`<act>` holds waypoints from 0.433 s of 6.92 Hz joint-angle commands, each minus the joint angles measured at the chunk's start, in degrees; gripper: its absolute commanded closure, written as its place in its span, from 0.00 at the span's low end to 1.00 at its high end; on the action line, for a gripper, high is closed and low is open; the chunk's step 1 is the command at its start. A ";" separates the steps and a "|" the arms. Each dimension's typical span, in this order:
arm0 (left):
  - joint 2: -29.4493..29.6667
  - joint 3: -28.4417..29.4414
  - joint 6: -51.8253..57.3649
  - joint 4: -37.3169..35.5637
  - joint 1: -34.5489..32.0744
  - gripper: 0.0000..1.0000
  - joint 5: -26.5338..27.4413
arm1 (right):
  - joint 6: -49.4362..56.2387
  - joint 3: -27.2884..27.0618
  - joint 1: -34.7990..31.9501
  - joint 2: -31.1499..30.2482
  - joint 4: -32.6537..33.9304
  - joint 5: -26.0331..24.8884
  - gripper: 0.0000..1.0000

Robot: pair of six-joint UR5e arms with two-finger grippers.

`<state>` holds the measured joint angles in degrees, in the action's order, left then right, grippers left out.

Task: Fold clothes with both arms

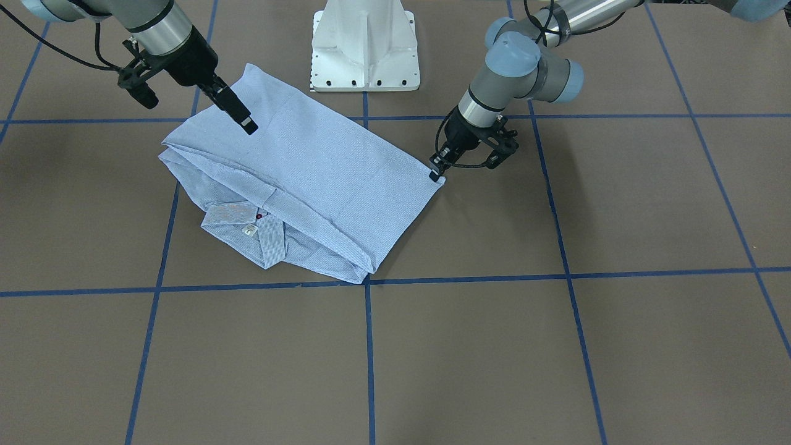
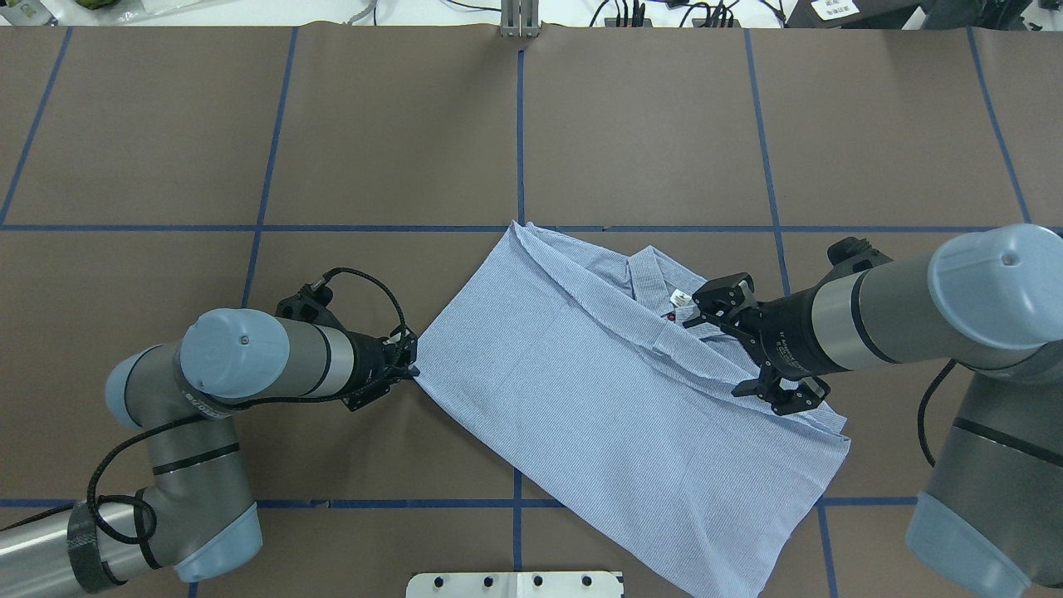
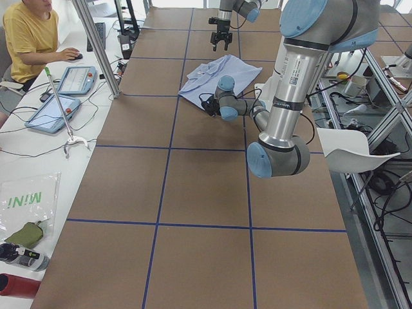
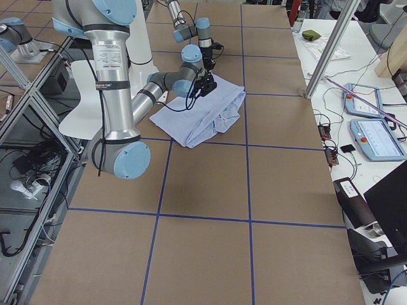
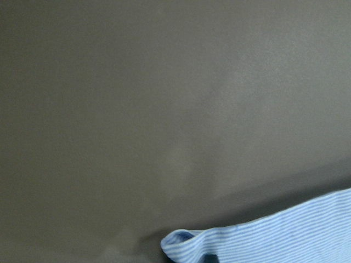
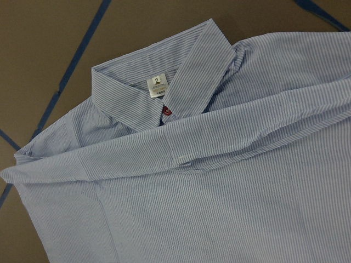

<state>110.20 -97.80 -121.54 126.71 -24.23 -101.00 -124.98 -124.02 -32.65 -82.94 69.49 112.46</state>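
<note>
Collar (image 1: 230, 216) nearest, the striped shirt (image 1: 321, 173) lies folded on the brown table (image 1: 556, 346), just in front of the white pedestal (image 1: 364, 43). At left, the right gripper (image 1: 247, 125) hangs over it, fingers together and empty. At right, the left gripper (image 1: 437, 172) pinches its corner.

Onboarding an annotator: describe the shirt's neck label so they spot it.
Find the striped blue shirt on the brown table, then the collar on its side far from the robot base. The label is the small white tag inside that collar, beside a dark red button; it alone bears a printed 2.
</note>
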 commanded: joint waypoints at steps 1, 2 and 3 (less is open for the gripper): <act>0.36 -0.98 4.17 -2.33 -3.00 1.00 -0.07 | 0.00 0.27 0.04 0.06 0.03 -0.31 0.00; 1.41 -0.29 8.73 -2.43 -5.89 1.00 -0.07 | 0.00 0.53 0.04 0.06 -0.06 -0.31 0.00; 4.46 1.89 14.26 -2.60 -11.31 1.00 -0.33 | 0.00 0.53 0.04 0.06 0.03 -0.31 0.00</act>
<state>111.91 -97.75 -113.47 124.47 -30.12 -101.13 -124.98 -123.60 -32.61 -82.89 69.47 112.18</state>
